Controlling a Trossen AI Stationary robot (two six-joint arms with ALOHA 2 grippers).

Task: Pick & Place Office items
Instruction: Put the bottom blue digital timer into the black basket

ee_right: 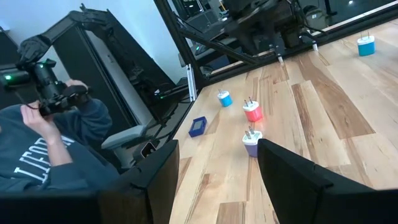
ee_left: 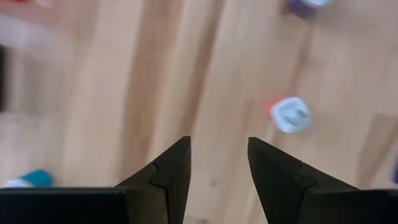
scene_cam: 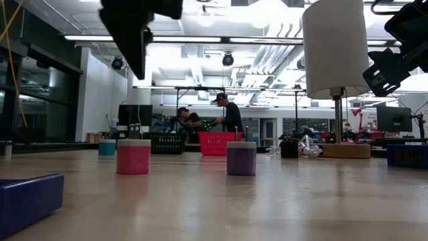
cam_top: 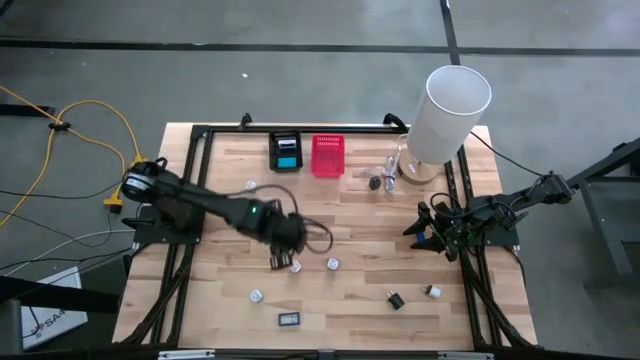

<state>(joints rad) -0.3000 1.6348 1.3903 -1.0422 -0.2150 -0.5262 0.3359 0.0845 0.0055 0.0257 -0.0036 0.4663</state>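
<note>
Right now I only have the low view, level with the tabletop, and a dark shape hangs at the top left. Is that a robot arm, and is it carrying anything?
Observer: Yes, that is the left gripper. Its own wrist view shows the fingers apart with nothing between them.
Visitor: So what is it going for?
Observer: I can't say for sure, but a small red-and-white piece lies just ahead of it in that wrist view.
Visitor: And the other arm?
Observer: The right gripper waits at the right edge of the table, open and empty.
</note>
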